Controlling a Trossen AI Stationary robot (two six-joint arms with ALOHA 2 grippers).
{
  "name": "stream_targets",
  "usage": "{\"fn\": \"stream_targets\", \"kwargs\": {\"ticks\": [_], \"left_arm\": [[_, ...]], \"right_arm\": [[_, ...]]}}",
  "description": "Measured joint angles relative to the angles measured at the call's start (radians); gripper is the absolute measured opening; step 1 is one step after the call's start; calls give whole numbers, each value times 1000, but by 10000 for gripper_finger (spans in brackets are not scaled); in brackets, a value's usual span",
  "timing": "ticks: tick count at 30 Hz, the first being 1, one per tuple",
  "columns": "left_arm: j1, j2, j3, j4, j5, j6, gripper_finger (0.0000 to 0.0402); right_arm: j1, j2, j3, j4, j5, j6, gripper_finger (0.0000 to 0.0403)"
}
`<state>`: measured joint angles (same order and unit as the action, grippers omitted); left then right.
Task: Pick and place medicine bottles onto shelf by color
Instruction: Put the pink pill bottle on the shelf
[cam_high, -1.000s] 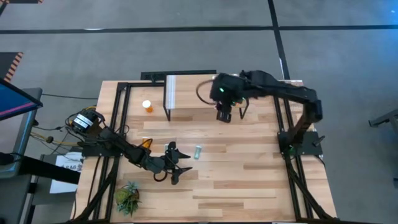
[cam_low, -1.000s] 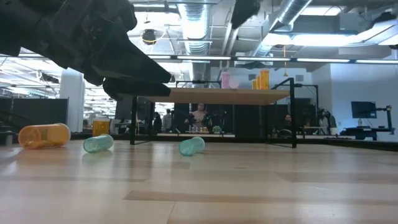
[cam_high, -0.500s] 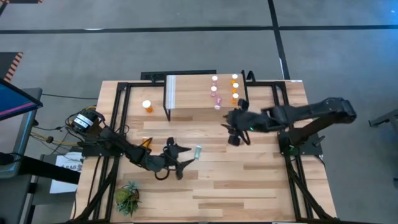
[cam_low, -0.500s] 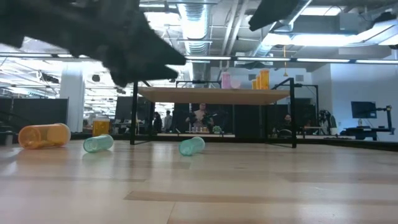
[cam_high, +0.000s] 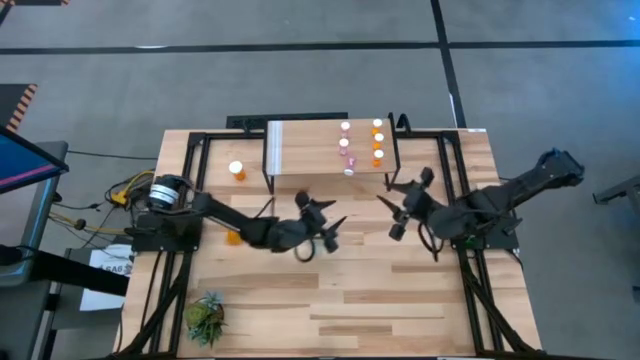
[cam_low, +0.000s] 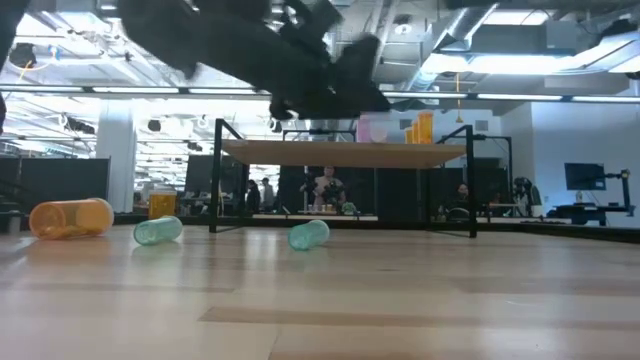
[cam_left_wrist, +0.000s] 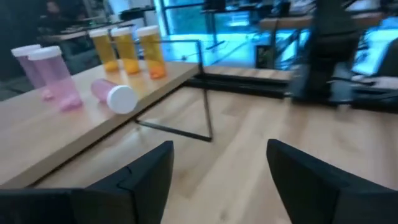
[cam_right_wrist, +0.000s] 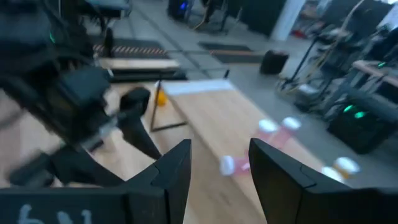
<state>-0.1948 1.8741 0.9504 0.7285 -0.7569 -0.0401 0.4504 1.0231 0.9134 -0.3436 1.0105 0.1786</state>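
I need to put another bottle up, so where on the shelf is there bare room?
The shelf is bare between its pale panel and the pink bottles. It is crowded at the other end, where pink and orange bottles stand in two rows, one pink bottle lying down.

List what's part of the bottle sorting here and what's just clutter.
Job:
shelf
pink bottles on the shelf, one tipped over
orange bottles on the shelf
teal bottles lying on the table
orange bottle lying on the table
orange bottle standing beside the shelf

Clutter:
plant
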Motion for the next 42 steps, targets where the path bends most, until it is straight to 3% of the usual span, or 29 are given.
{"fn": "stream_targets", "kwargs": {"ticks": [3,9,16,24,42], "left_arm": [[39,67,78,-12,-57,21,275],[70,137,163,-13,-204,-4,314],[109,207,229,-8,-200,-74,318],[131,209,239,34,-235,-20,314],[190,208,239,41,-163,3,309]], "right_arm": [[43,-27,0,-11,67,-3,182],[91,-34,1,-15,77,-3,182],[99,-7,1,-9,92,-3,182],[99,11,1,-6,92,0,182],[97,11,1,-6,92,5,182]]}}
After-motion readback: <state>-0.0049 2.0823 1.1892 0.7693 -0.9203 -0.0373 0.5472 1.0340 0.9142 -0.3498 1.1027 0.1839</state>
